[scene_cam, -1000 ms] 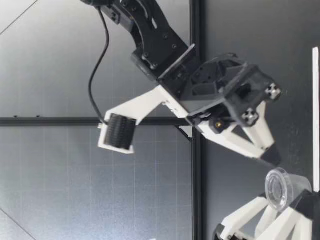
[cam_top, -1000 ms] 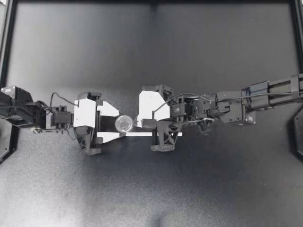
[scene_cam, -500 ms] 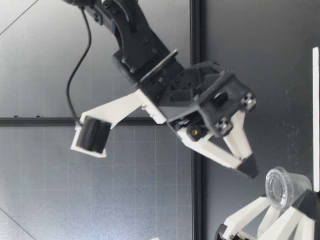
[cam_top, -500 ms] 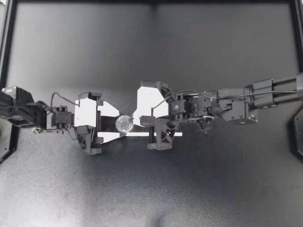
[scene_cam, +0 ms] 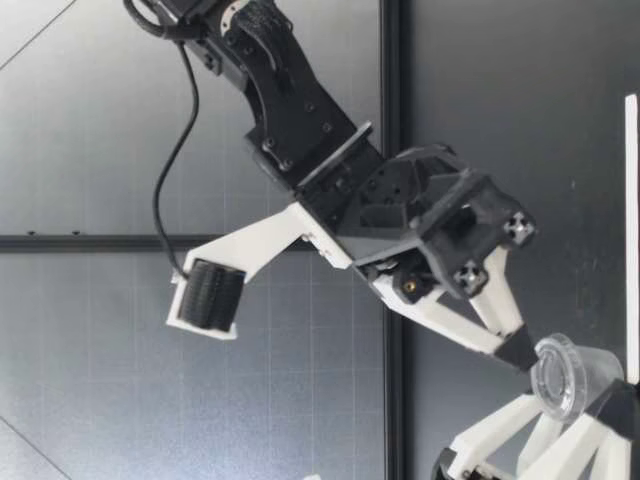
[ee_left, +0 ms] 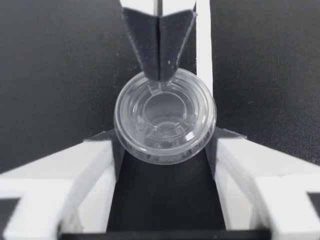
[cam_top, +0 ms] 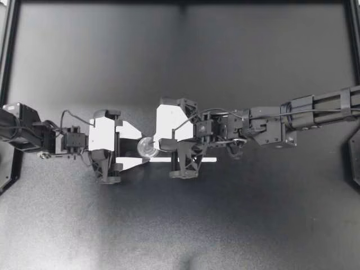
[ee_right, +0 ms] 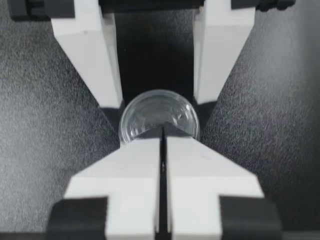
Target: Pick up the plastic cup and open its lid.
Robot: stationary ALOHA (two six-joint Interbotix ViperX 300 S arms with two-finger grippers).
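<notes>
Squeeze comes from my left pincer [cam_top: 138,147]: it holds the cup [cam_top: 147,147] from both sides, over the middle of the desk [cam_top: 225,225]. The lid [ee_left: 165,116] is still on top. Just right of it, my right pincer [cam_top: 160,146] is pressed closed, tips touching the lid's rim, nearest for pulling.

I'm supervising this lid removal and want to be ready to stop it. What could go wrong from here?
1. My right gripper is shut, with its tips only touching the edge of the lid. It may slide off without lifting it.
2. My left gripper holds the plastic cup by its clear wall. A push from the other arm might tilt the cup or squeeze it out.
</notes>
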